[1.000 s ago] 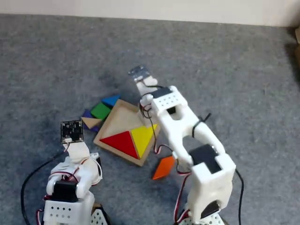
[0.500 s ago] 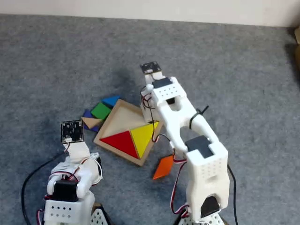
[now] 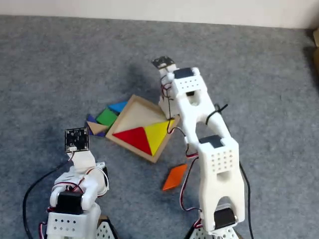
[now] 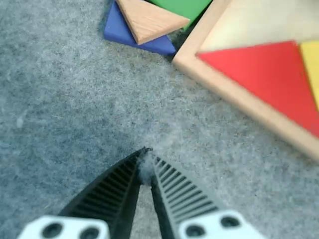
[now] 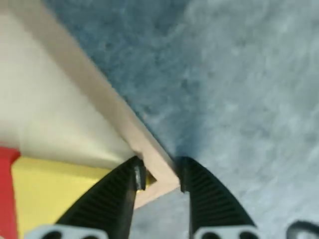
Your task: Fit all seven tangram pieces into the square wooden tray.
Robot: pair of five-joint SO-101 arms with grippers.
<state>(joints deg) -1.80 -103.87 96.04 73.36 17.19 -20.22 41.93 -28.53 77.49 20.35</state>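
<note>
Since the white right arm (image 3: 199,114) stretches across the middle of the grey carpet (image 3: 60,59), it is the arm nearer the square wooden tray (image 3: 133,115), which lies turned like a diamond at the carpet's centre. The white left arm (image 3: 79,184) sits folded by the carpet's near edge, on the tray's left.

The tray holds two of the seven pieces: the large red triangle (image 3: 133,139) and the large yellow triangle (image 3: 158,135). They touch along one side and fill the half toward the near edge, and the far half is bare wood. The orange parallelogram (image 3: 174,177) lies aslant on the carpet, apart from the tray, toward the near edge and just beside the right arm's lower part.

Four smaller pieces huddle against the tray's left rim: the green square (image 3: 106,117), the light blue triangle (image 3: 118,106), the dark blue piece (image 3: 92,120), and the plain wooden triangle (image 3: 96,129), which lies partly on the dark blue piece.

The right gripper (image 5: 157,174) straddles the tray's right-hand corner. One finger is inside the rim by the yellow triangle and the other outside over carpet, pinching the wall between them. The left gripper (image 4: 145,159) is closed on nothing, tips down at the carpet, with the cluster just ahead of it. On this reading the left arm is better placed for those four, and the right arm for the orange piece behind its fingers.
</note>
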